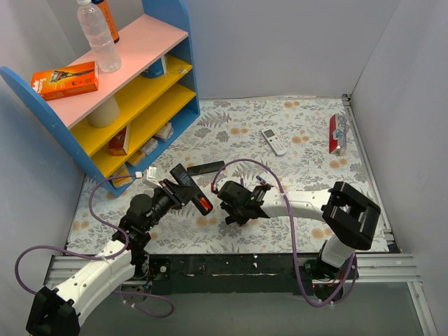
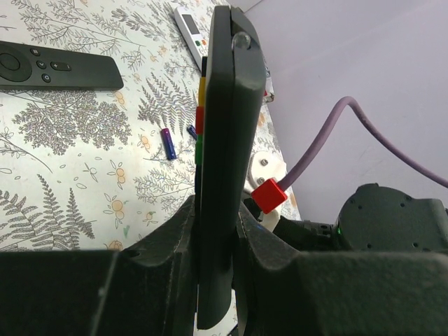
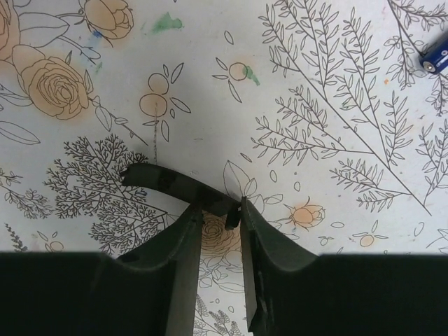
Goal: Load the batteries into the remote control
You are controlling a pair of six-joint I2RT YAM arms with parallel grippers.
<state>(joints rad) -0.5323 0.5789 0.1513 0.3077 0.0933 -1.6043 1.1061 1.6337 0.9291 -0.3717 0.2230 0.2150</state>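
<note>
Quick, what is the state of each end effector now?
Left end effector: closed on the remote control.
Right end effector: around a thin black piece; grip cannot be told.

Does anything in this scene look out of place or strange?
A thin curved black piece, possibly a cover, sits at the tips of the right gripper. A battery lies loose on the cloth, while the left gripper clamps the remote control back side up.

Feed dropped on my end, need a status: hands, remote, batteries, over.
Left hand shut on remote control, held back side up. Right hand low over table, thin black piece at its tips, grip unclear. Loose batteries on table, untouched. Over.
</note>
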